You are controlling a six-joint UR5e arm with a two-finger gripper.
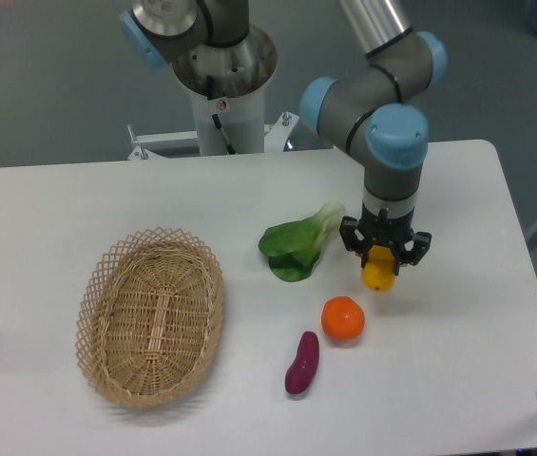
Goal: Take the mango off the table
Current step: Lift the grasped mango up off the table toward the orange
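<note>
Your jaws are clenched on the mango, just above the bench, nr the orange

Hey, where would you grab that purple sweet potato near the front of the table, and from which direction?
Probably grip the sweet potato across its narrow middle, coming straight down from above. It lies flat on the table, long and slim, running near to far with a slight tilt, so the fingers would close on its left and right sides. The orange sits close to its far end, so staying mid-body keeps clearance.
</note>
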